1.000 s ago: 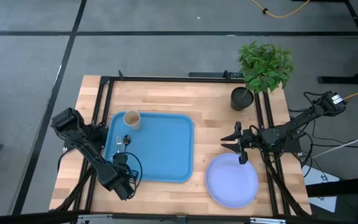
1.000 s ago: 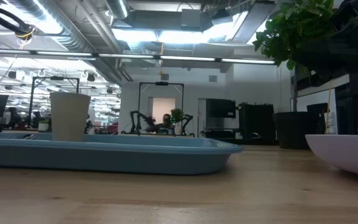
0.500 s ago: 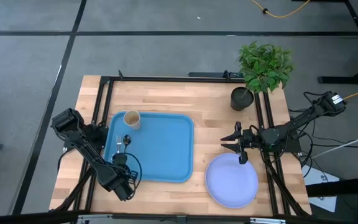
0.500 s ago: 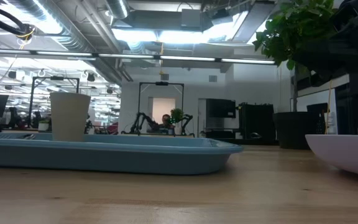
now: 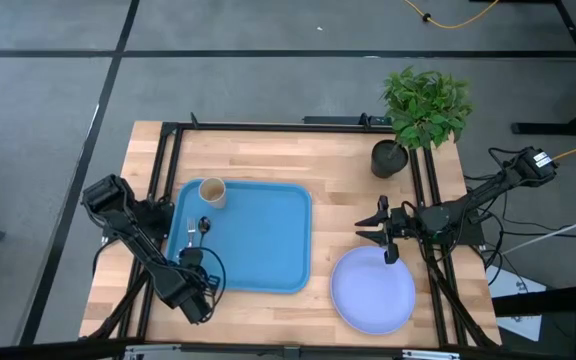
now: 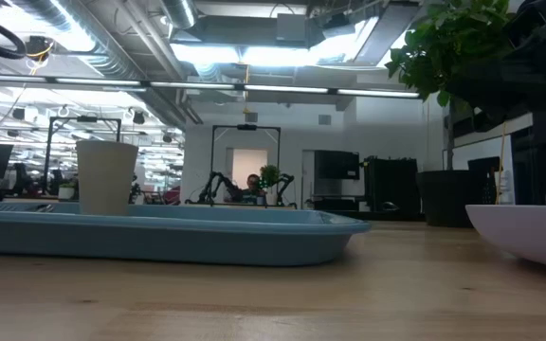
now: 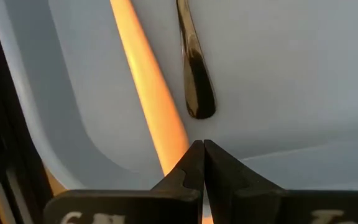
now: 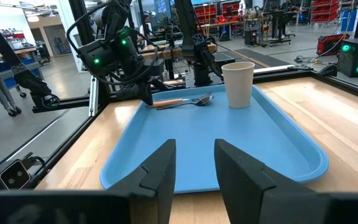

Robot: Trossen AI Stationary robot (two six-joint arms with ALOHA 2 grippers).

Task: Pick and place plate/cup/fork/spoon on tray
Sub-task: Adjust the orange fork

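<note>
Cup, fork, spoon are on the tray; left gripper pinched closed and empty, right gripper partly open beside the plate, which I'd grab next.

The left arm reaches from the tabletop's left edge toward the near left corner, its wrist angled downward, and the left end effector hangs low with its two dark fingers pressed together, tip to tip. The right arm stretches in from the right edge, held roughly level and pointing leftward. The right end effector has its fingers spread with a clear gap between them.
</note>
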